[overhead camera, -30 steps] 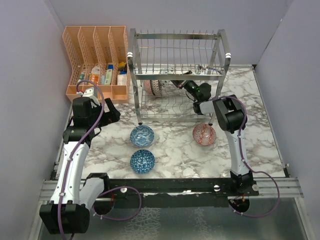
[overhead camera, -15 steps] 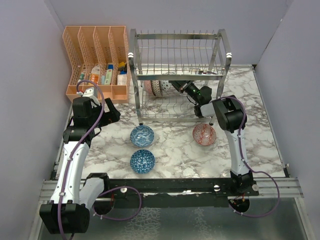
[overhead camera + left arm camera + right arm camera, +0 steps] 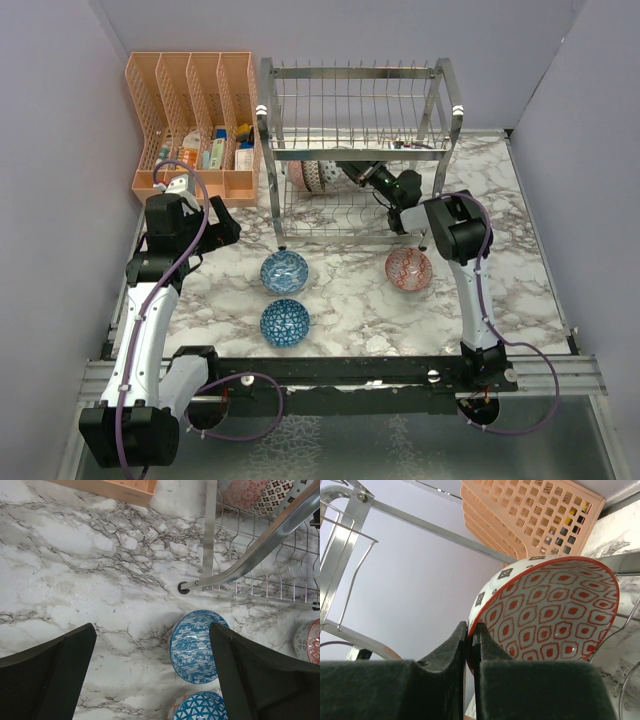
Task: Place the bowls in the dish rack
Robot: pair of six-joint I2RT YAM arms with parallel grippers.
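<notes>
Mostly you can't see the held bowl [image 3: 545,615] from above. Rack wires and the right arm cover it, so you only get a sliver inside the dish rack [image 3: 355,110], lower tier, left half. Can't tell whether it rests on the tines.

The right wrist view shows it properly. The right gripper [image 3: 471,630] is pinched closed on the red rim, one finger inside and one outside. The bowl stands on edge with its mouth facing right in that view. It has red diamonds inside and dark squares on the white outer wall. It's round, so no long axis to report. Its lower edge is cut off behind the fingers.

Just left of it in the rack is another bowl [image 3: 312,177]. It looks on edge too and is half screened by wire.

The left gripper [image 3: 151,627] hangs wide open over the tabletop [image 3: 75,555], holding nothing. Under it, the first blue bowl [image 3: 197,646] sits upright near the rack's front leg. The second blue bowl [image 3: 197,707] is cropped by the frame. The pink-red bowl [image 3: 408,268] sits upright to the right, apart from them.
</notes>
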